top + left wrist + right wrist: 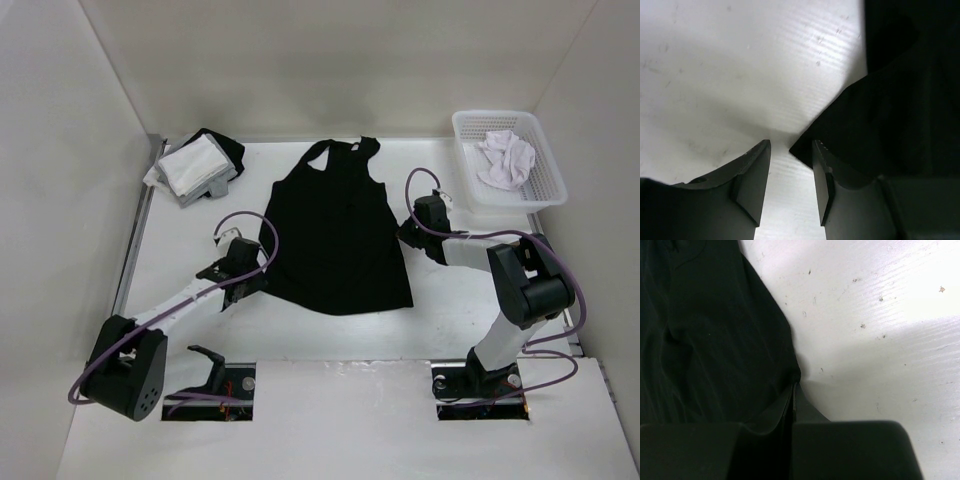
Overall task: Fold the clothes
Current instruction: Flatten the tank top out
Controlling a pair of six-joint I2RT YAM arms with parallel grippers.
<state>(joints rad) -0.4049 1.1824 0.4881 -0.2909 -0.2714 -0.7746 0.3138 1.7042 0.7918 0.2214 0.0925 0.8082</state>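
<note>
The clothes (338, 230), a black sleeveless top, lie spread flat mid-table with the straps at the far end. My left gripper (262, 284) is low at the hem's left corner. In the left wrist view it (791, 145) stands open, and a corner of the black fabric (890, 100) reaches past its right fingertip (822, 165), into the gap between the jaws. My right gripper (403, 237) is at the top's right side edge. In the right wrist view it (795, 386) is shut, pinching the puckered edge of the fabric (715, 330).
A stack of white and black garments (198, 165) lies at the back left. A white plastic basket (545, 190) holding a white cloth (505, 158) stands at the back right. White walls enclose the table on three sides.
</note>
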